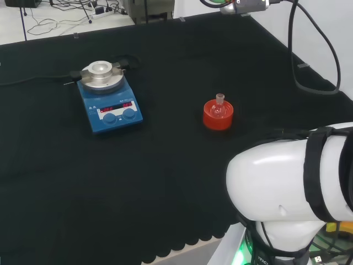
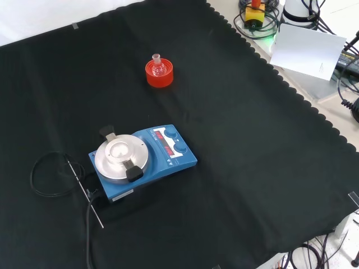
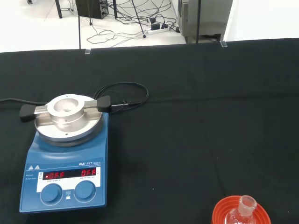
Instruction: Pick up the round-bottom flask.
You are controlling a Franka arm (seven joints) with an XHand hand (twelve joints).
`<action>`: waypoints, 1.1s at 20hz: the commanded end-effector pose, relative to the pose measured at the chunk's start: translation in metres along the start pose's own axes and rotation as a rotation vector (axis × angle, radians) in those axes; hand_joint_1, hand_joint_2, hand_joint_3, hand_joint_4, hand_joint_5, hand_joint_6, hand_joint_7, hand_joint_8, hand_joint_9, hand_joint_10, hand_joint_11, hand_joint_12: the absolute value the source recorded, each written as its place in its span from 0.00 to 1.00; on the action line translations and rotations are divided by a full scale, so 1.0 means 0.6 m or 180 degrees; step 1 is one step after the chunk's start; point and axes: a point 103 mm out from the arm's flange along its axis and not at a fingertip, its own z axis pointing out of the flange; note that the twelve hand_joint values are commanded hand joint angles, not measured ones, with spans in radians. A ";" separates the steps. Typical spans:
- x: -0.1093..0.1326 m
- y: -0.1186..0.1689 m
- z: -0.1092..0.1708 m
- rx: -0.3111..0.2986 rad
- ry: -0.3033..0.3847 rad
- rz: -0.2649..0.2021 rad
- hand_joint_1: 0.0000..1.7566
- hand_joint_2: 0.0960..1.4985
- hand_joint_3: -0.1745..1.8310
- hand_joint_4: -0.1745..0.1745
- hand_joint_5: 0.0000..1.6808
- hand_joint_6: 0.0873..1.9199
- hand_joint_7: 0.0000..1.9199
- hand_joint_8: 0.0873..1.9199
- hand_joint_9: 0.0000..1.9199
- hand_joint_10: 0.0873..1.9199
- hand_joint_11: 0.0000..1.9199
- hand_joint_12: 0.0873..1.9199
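Small clear round-bottom flask [image 1: 219, 106] upright on red ribbed stand [image 1: 218, 116]; robot hand's state indiscernible.

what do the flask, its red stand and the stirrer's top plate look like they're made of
Round-bottom flask: clear glass, seemingly; the red shows through it. Red stand: matte, ribbed, likely rubber or plastic. Top plate of the blue hotplate stirrer: brushed silver metal, dull sheen.

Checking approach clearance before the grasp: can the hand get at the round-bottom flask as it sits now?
Probably yes. The round-bottom flask stands upright on its red ribbed stand in open black cloth, neck up. The blue hotplate and its cable sit well apart, so nothing crowds the flask from above or the sides.
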 end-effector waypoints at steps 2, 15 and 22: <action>0.001 0.000 -0.001 -0.0037 -0.0030 0.0003 0.12 0.78 0.30 0.46 0.19 0.23 0.04 0.27 0.13 0.31 0.02 0.71; -0.025 0.001 0.048 0.0114 0.0037 0.0187 0.09 0.86 0.23 0.47 0.18 0.19 0.03 0.26 0.11 0.32 0.00 0.71; -0.068 0.010 0.114 0.0117 0.0083 0.0349 0.11 0.85 0.22 0.47 0.19 0.20 0.04 0.26 0.12 0.33 0.01 0.72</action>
